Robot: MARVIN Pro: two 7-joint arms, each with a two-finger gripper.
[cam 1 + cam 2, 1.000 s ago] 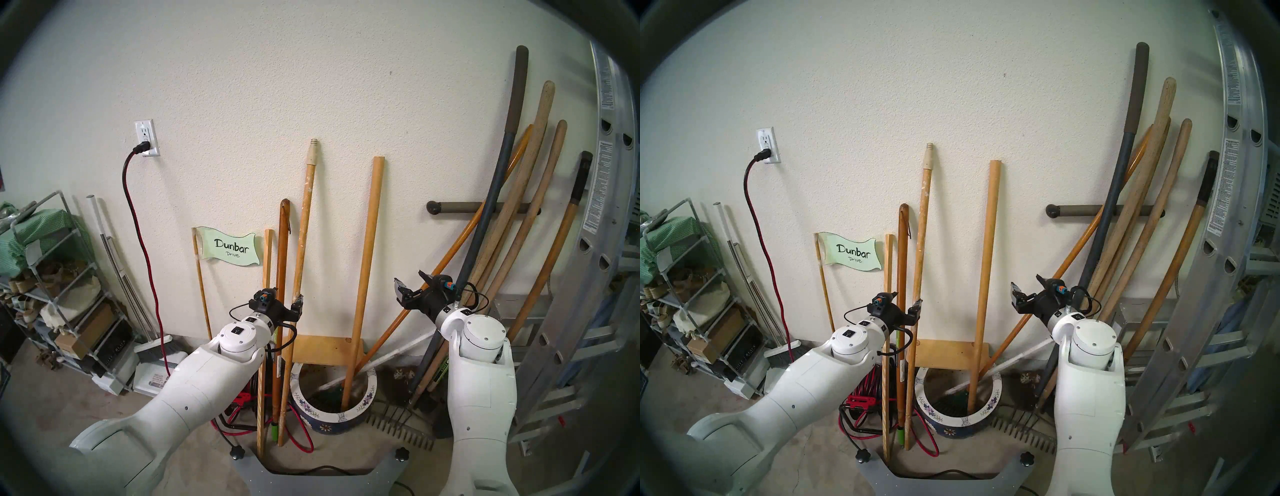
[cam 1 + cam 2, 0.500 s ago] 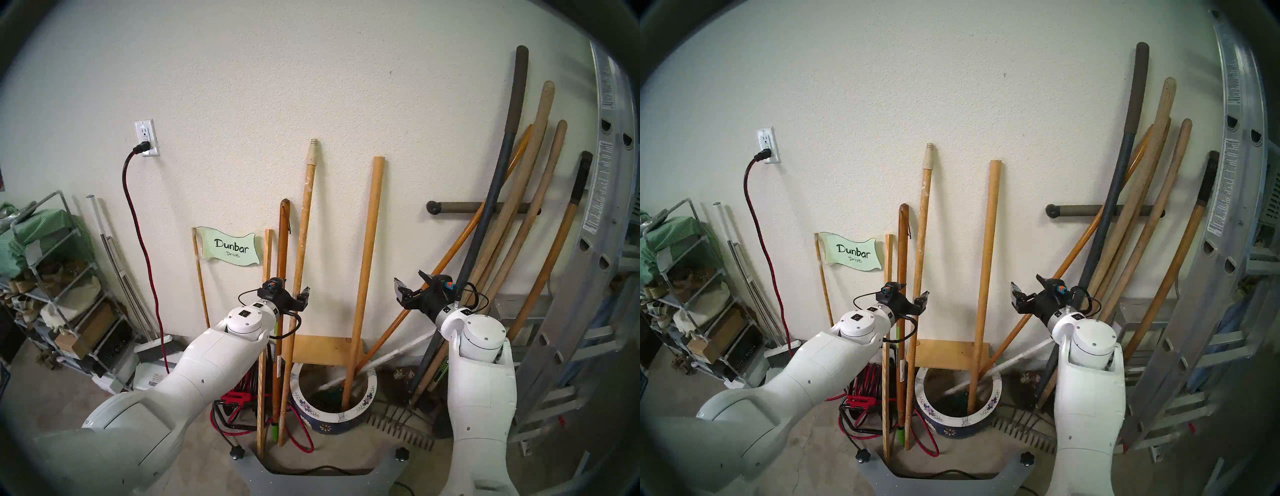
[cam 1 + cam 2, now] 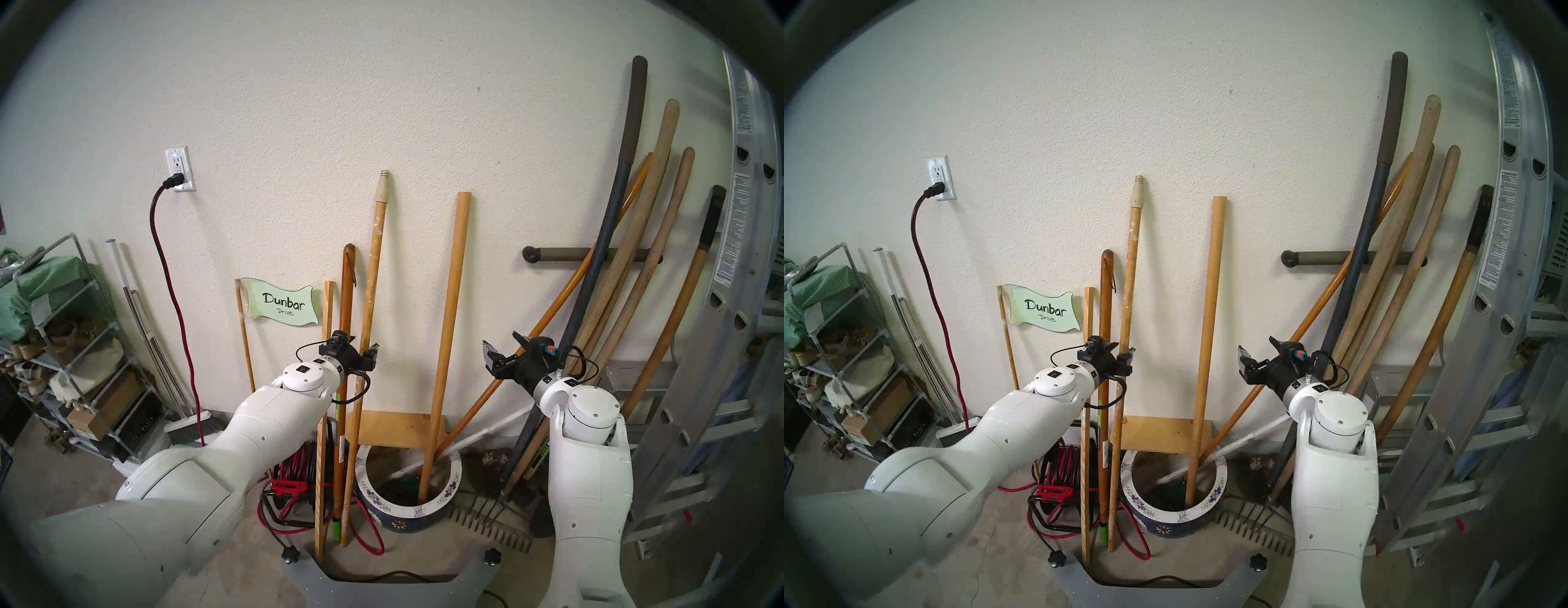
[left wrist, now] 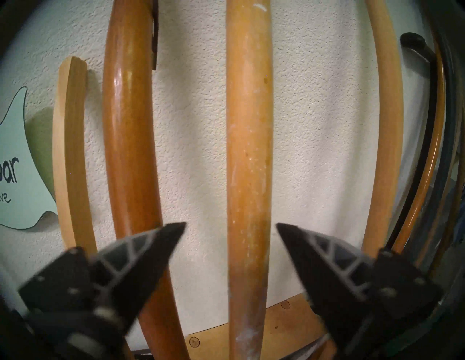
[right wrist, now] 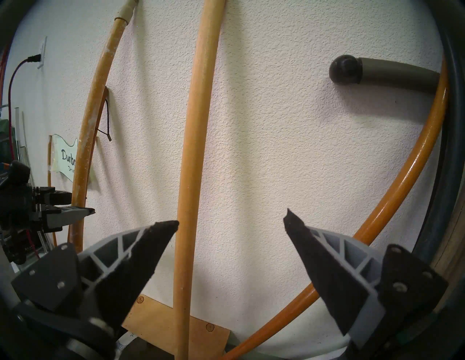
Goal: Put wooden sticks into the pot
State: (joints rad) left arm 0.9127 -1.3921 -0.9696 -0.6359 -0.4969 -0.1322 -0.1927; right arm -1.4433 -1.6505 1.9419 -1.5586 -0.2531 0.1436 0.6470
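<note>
The pot [image 3: 441,502], dark blue with a flowered white rim, stands on the floor by the wall. A plain pale dowel [image 3: 447,318] stands in it. To its left, a paint-flecked stick [image 3: 370,276] and a dark red-brown stick [image 3: 347,288] stand on the floor and lean on the wall. My left gripper [image 3: 363,354] is open with the paint-flecked stick [image 4: 247,150] between its fingers, not pinched. The red-brown stick [image 4: 128,125] passes behind its left finger. My right gripper [image 3: 502,343] hangs open and empty, just right of the dowel [image 5: 193,150].
A thin square slat [image 3: 327,322] and a "Dunbar Drive" sign [image 3: 282,302] stand left of the sticks. A red cord reel [image 3: 297,471] lies at their feet. Tool handles [image 3: 628,276], a ladder [image 3: 721,339] and a rake [image 3: 492,526] crowd the right. A shelf rack [image 3: 63,348] stands far left.
My left arm has reached toward the wall, bringing its open fingers around the paint-flecked stick. The right arm has stayed still.
</note>
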